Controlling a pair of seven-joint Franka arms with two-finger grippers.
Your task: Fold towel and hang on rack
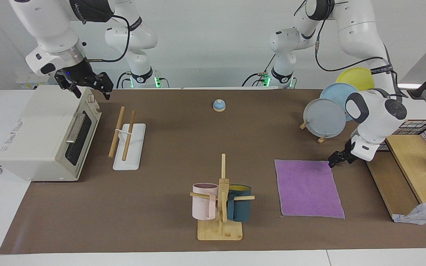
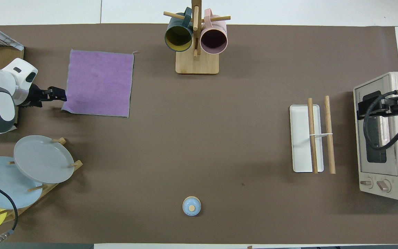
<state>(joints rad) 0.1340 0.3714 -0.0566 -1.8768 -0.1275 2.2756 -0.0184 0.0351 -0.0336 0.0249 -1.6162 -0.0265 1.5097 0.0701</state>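
The purple towel (image 1: 309,188) (image 2: 98,83) lies flat and unfolded on the brown mat, toward the left arm's end of the table. My left gripper (image 1: 338,160) (image 2: 60,98) is down low at the towel's corner nearest the robots, open, with nothing seen between its fingers. The rack (image 1: 135,147) (image 2: 299,138), a white base with two wooden rods, stands toward the right arm's end beside the toaster oven. My right gripper (image 1: 90,88) (image 2: 365,107) hangs open and empty over the oven's top edge.
A white toaster oven (image 1: 43,136) sits at the right arm's end. A wooden mug stand (image 1: 220,229) holds two mugs at the edge farthest from the robots. Plates lean in a stand (image 1: 322,139) near the left gripper, by a wooden shelf (image 1: 390,184) with a wire basket. A blue bell (image 1: 219,105) sits near the robots.
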